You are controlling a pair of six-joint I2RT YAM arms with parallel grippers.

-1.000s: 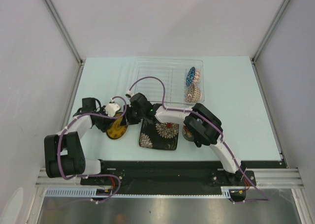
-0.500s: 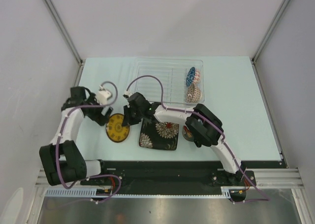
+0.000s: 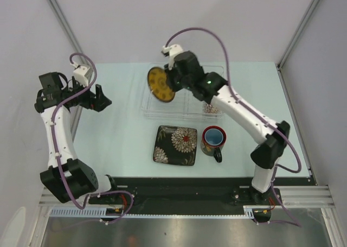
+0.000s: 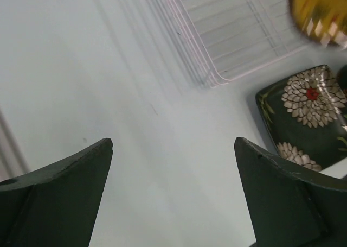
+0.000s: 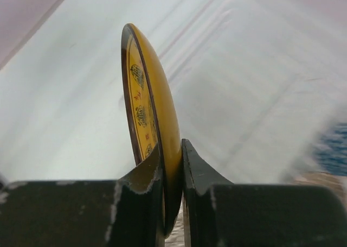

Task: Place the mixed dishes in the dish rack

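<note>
The right claw [image 3: 172, 80] clamps the yellow plate [image 3: 160, 84] on edge over the dish rack's [image 3: 187, 103] left end; only its wrist view shows the pinch on the rim. Bowls lie in the rack's right end, partly under the arm. One square plate [image 3: 175, 145] and one mug [image 3: 213, 140] sit just in front of the rack. The left claw [image 3: 101, 99], wide apart, hangs left of the rack.

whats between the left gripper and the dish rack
Only bare table lies between the left gripper and the dish rack, seen in the top view.

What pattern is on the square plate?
The square plate is black with white flowers; clearest in the left wrist view.
</note>
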